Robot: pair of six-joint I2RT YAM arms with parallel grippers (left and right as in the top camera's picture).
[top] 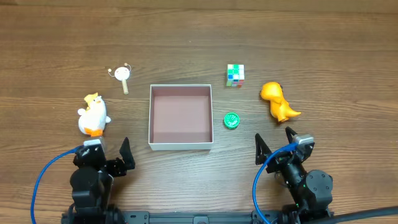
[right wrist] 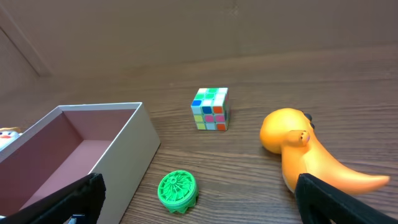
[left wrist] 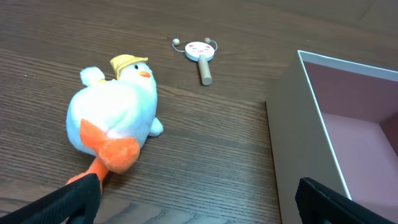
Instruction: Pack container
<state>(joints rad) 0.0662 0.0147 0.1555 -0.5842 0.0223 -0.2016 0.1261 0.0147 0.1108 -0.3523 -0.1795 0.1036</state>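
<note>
I see the box (top: pixel 180 117) mid-table, between the duck (top: pixel 93 115) and the disc (top: pixel 231 120). My 2 grippers are spread wide, holding nothing: left gripper (top: pixel 109 149) near the duck, right gripper (top: pixel 275 144) near the dinosaur (top: pixel 278 101).

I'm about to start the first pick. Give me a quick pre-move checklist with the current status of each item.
1. Container open-topped, nothing inside: ok.
2. Left hand open, holding nothing: ok.
3. Right hand open, holding nothing: ok.
4. Plush duck lies apart from the container, just ahead of the left hand: ok.
5. Green disc beside the container wall, not touching it: ok.
6. Cube and rattle within reach: cannot tell.
</note>
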